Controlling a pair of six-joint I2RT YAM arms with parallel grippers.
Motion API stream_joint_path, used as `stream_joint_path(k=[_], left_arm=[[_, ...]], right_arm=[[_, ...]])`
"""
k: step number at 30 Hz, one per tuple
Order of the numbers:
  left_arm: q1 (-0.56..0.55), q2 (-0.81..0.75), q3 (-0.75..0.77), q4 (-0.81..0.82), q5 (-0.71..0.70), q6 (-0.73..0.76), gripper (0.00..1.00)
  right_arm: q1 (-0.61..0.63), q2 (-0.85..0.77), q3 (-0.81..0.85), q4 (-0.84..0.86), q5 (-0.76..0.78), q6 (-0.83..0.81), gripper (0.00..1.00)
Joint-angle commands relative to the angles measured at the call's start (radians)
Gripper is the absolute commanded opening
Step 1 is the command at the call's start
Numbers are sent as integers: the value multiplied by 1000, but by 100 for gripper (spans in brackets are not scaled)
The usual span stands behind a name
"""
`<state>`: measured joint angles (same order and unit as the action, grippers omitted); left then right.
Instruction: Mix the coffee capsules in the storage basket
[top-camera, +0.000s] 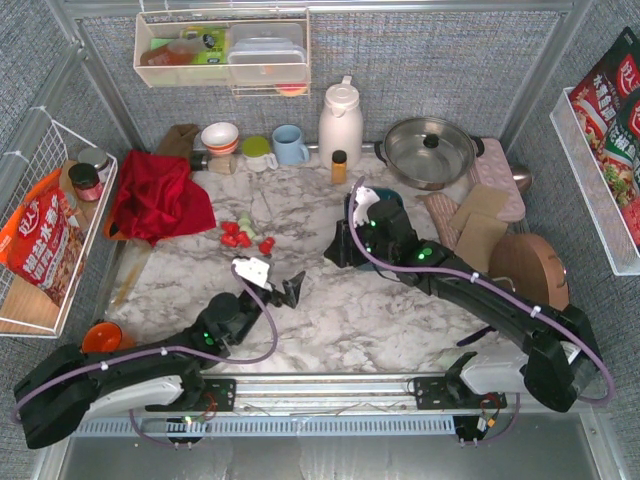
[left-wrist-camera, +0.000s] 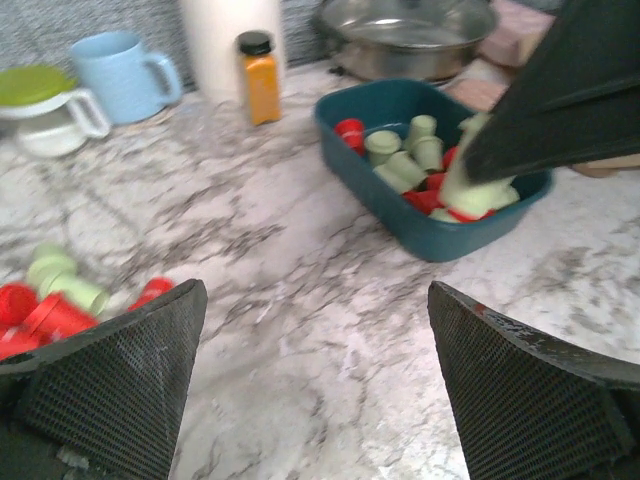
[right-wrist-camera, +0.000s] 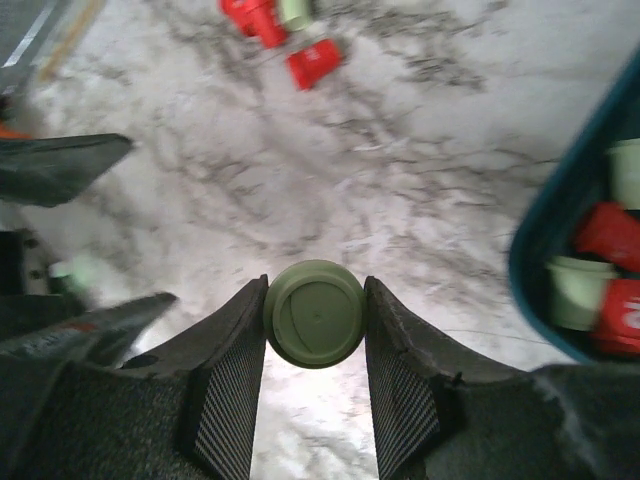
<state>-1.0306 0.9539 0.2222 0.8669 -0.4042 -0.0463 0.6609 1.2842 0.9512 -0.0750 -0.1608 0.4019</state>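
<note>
My right gripper (right-wrist-camera: 314, 292) is shut on a pale mint green coffee capsule (right-wrist-camera: 314, 318), held high above the marble beside the storage basket (right-wrist-camera: 545, 250). The dark teal basket (left-wrist-camera: 395, 215) holds several red and mint capsules (left-wrist-camera: 405, 160). In the top view it (top-camera: 393, 197) is mostly hidden under the right wrist. Loose red and mint capsules (top-camera: 245, 235) lie in a small heap on the table (left-wrist-camera: 55, 300). My left gripper (top-camera: 290, 292) stands wide open and empty (left-wrist-camera: 315, 335) high over bare marble between the heap and the basket. The right gripper (top-camera: 340, 250) is close by.
Along the back stand a green-lidded cup (top-camera: 257, 148), a blue mug (top-camera: 290, 145), a white thermos (top-camera: 340, 120), an amber bottle (top-camera: 339, 165) and a lidded pot (top-camera: 430, 150). A red cloth (top-camera: 155, 195) lies at the left, oven mitts (top-camera: 475, 225) at the right. White wire baskets (top-camera: 50, 230) hang on both walls.
</note>
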Motion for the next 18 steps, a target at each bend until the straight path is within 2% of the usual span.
stream_joint_path(k=[1, 6, 12, 18], left_arm=[[1, -25, -15, -64, -215, -82, 99], [3, -31, -28, -130, -345, -155, 99], [8, -6, 26, -339, -436, -313, 99], [25, 7, 62, -503, -461, -447, 99]], right_arm=[[-11, -3, 17, -58, 226, -149, 19], [-55, 32, 17, -44, 419, -259, 20], [-143, 124, 15, 18, 515, -286, 24], [-223, 266, 38, 74, 508, -265, 45]])
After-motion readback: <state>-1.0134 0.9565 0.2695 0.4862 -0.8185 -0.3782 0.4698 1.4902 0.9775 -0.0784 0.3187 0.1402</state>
